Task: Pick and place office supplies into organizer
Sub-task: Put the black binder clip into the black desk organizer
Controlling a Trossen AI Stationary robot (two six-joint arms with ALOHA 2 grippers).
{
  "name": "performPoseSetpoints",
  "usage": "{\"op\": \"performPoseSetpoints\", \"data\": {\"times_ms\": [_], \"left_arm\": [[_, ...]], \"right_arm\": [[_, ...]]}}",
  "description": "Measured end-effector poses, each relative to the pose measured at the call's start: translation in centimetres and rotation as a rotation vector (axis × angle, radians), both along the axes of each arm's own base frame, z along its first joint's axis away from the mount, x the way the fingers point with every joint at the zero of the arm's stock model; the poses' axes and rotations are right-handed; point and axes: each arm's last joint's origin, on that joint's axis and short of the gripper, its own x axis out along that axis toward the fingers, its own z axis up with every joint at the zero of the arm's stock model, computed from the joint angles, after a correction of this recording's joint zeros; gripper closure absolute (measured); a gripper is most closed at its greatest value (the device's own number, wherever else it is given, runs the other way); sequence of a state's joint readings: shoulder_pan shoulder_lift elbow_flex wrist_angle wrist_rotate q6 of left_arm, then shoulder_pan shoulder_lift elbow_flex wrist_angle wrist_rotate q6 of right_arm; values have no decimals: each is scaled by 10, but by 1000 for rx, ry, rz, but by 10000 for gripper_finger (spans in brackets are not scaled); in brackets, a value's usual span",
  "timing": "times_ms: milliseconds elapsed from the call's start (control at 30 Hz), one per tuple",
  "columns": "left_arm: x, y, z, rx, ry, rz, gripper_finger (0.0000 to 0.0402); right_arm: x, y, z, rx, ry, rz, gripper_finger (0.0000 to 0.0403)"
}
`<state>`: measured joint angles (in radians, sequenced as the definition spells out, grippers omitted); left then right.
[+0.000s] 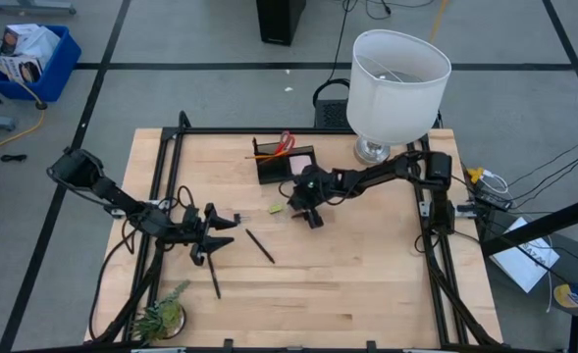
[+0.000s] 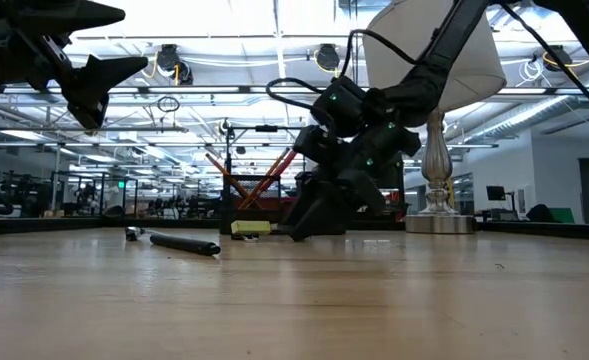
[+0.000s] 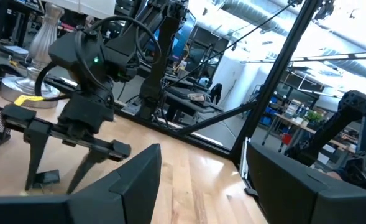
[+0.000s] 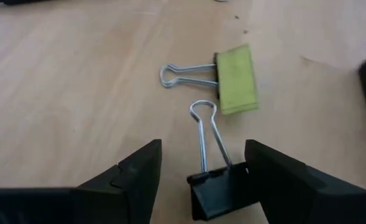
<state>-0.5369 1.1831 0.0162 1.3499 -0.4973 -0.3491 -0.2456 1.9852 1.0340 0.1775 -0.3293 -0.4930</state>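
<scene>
Hovering low over counter (image 1: 367, 265), right gripper (image 1: 306, 213) just in front of organizer (image 1: 284, 165), fingers (image 4: 133, 171) apart w/ black binder clip (image 4: 223, 186) between them. One finger looks at or near the clip body, other finger clear of it; grip not closed, can't tell if touching. Clip's wire handles pointing away from gripper, flat on wood.

Yellow-green binder clip (image 4: 237, 79) lying just beyond black one, apart from it, wire handles out to one side. Same clip seen in high view as small yellow-green bit (image 1: 277, 208) beside right gripper, on the side toward left arm.

Organizer at back-center of counter, near lamp (image 1: 396, 83); red-handled scissors (image 1: 287, 140) and orange pencils (image 1: 265, 155) standing in it, pink pad (image 1: 301, 162) in the lamp-side part.

Left gripper (image 1: 210, 235) raised above front-left area of counter, fingers medium-wide, nothing between them. Black pen (image 1: 260, 246) lying loose on counter betw. the two grippers, diagonal. Second black pen (image 1: 214, 278) nearer front edge, below left gripper in high view. Small plant (image 1: 161, 316) at front-left corner.

Low view: right gripper (image 2: 324, 215) down at counter level, pen (image 2: 184, 243) lying to its side, organizer w/ pencils behind.
</scene>
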Motion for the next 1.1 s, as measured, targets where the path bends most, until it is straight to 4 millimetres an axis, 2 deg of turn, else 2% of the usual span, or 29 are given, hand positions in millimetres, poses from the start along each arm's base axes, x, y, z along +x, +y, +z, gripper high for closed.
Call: {"op": "performPoseSetpoints", "data": {"times_ms": [67, 400, 567, 700, 867, 1000, 1100], "left_arm": [[0, 0, 0, -1, 0, 0, 158], [0, 0, 0, -8, 0, -2, 158], [0, 0, 0, -20, 0, -4, 158], [0, 0, 0, -22, 0, -5, 158], [0, 0, 0, -28, 1, -6, 158], [0, 0, 0, -34, 5, -7, 158], [0, 0, -1, -14, 5, -12, 158]], "right_arm": [[-2, 3, -2, 23, 5, 1, 189], [0, 49, -7, 92, -29, -41, 260], [2, 66, -7, 90, -40, -15, 301], [4, 78, -6, 142, -58, 6, 319], [2, 86, 8, 56, -93, 62, 313], [4, 80, 32, 46, -171, -100, 286], [1, 79, 41, 65, -168, -181, 271]]}}
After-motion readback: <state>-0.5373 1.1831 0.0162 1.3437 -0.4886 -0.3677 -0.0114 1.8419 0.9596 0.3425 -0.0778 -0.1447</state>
